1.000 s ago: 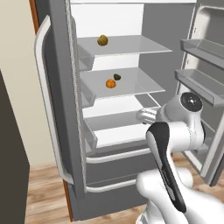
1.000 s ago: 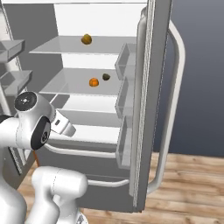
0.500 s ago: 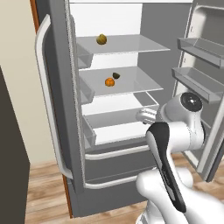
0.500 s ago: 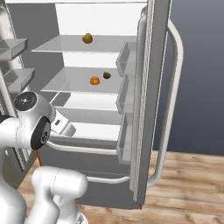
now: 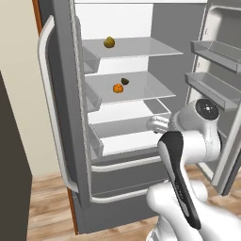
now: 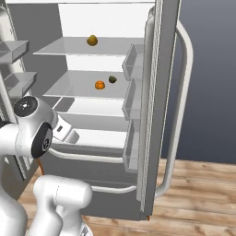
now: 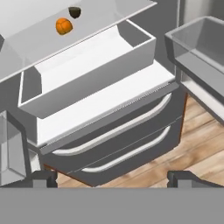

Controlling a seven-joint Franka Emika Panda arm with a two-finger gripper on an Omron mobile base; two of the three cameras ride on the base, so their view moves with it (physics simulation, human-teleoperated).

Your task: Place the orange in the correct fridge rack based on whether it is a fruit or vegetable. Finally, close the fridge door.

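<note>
The orange [image 5: 117, 88] [image 6: 99, 85] [image 7: 64, 26] lies on the fridge rack [image 5: 146, 89] [image 6: 69, 85] [image 7: 26, 30], the second shelf from the top, close beside a small dark lump [image 5: 125, 81] [image 6: 112, 79] [image 7: 75, 12]. My gripper [image 5: 155, 124] [image 6: 71, 136] [image 7: 113, 178] hangs in front of the fridge, below that rack and level with the white drawer [image 7: 87, 65]. Its fingertips [image 7: 43, 177] stand wide apart with nothing between them, so it is open. Both fridge doors [image 5: 61, 94] [image 6: 161, 92] stand open.
A tan-brown round item [image 5: 109, 42] [image 6: 92, 40] rests on the top shelf. The other open door, with its bins [image 5: 214, 84] [image 6: 14, 50] [image 7: 201, 48], stands close beside the arm. The freezer drawer with curved handles [image 7: 113, 140] is below, over a wooden floor [image 7: 205, 153].
</note>
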